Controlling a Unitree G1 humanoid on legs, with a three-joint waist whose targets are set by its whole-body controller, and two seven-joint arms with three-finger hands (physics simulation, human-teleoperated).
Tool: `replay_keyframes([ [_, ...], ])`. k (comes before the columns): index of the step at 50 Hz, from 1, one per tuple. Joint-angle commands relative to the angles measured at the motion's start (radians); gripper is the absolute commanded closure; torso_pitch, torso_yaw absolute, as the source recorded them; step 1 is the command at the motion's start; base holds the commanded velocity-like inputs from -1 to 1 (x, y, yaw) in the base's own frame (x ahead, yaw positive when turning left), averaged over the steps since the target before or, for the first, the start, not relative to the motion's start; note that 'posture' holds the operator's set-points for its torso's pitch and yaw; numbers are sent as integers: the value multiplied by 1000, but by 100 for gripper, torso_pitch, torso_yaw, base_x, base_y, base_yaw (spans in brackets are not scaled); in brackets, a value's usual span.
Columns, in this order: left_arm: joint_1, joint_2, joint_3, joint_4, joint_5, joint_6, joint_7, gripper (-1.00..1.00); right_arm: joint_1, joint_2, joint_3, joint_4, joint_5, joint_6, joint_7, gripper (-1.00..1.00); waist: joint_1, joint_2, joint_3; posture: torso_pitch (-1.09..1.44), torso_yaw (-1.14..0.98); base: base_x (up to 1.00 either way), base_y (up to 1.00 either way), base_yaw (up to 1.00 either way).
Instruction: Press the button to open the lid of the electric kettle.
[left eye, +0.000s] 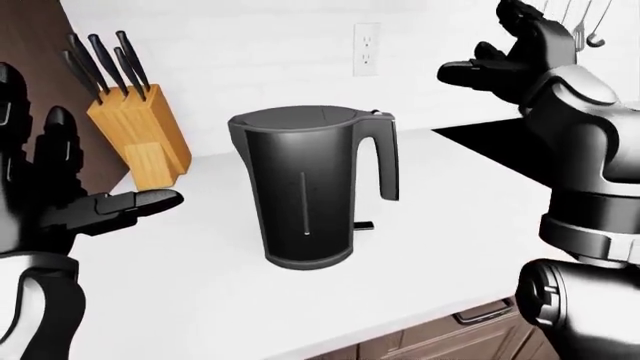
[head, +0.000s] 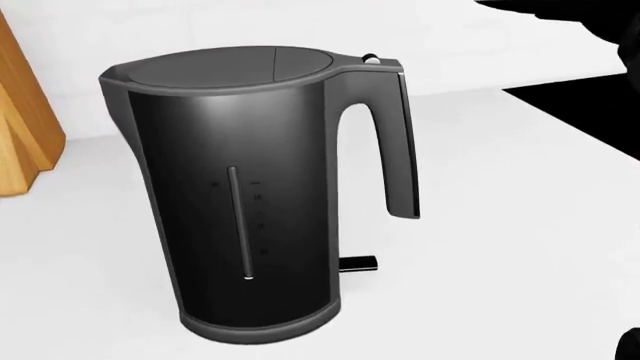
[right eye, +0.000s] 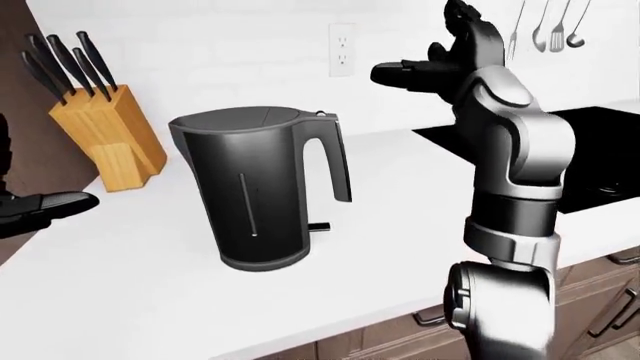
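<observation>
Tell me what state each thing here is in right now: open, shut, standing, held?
electric kettle: upright on the counter, held by nothing
lid: shut
button: untouched
left hand: open, apart from the kettle on its left
right hand: open, raised above and right of the kettle
knife block: standing, knives in its slots

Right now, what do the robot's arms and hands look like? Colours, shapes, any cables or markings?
Both hands are glossy black with thick, blunt, segmented fingers: left hand, right hand. The right arm has black rounded shells, stacked cylindrical segments and dark bands at the joints. The left forearm shows the same black. No cables, markings or sleeves visible.
</observation>
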Motion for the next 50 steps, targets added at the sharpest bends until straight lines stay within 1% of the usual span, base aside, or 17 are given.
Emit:
replay_keyframes([
  [1,-21,13,7,-15,1,-23,-1,-100,-49,-4,0,3,8,-15,2,-100,1,0,-4,-41,0,0,0,0],
  [7,-23,14,9,-13,0,-21,-1,-100,-115,6,34,97,-19,4,27,-100,1,0,-3,-41,0,0,0,0],
  [10,-23,13,6,-13,0,-23,0,-100,-170,2,69,183,-80,-12,72,-100,1,2,-3,-41,0,0,0,0],
  [13,-25,15,8,-12,-2,-21,0,-100,-209,9,78,250,-137,-33,108,-100,2,5,-2,-41,0,0,0,0],
  [15,-25,16,8,-12,-3,-21,1,-100,-237,13,70,292,-158,-37,123,-100,3,6,-2,-41,0,0,0,0],
  [16,-26,16,8,-13,-4,-19,2,-100,-273,11,63,343,-164,-42,127,-100,3,7,-2,-41,0,0,0,0],
  [20,-29,18,6,-15,-6,-17,5,-100,-317,15,71,438,-198,-84,144,-100,4,9,-2,-41,0,0,0,0],
  [28,-31,21,10,-18,-15,-10,10,-100,-401,45,79,597,-240,-140,151,-100,4,16,-3,-41,0,0,0,0],
  [36,-26,20,11,-18,-18,-14,10,-100,-423,59,86,690,-260,-148,163,-100,5,17,-5,-41,0,0,0,0],
  [39,-24,20,11,-17,-17,-16,9,-100,-450,62,95,726,-278,-152,172,-100,5,18,-5,-41,0,0,0,0],
  [44,-23,21,13,-15,-17,-17,8,-100,-440,73,105,729,-306,-154,194,-100,6,20,-3,-41,0,0,0,0],
  [50,-23,21,13,-13,-15,-19,8,-100,-433,85,103,712,-326,-142,201,-100,6,20,-4,-41,0,0,0,0],
])
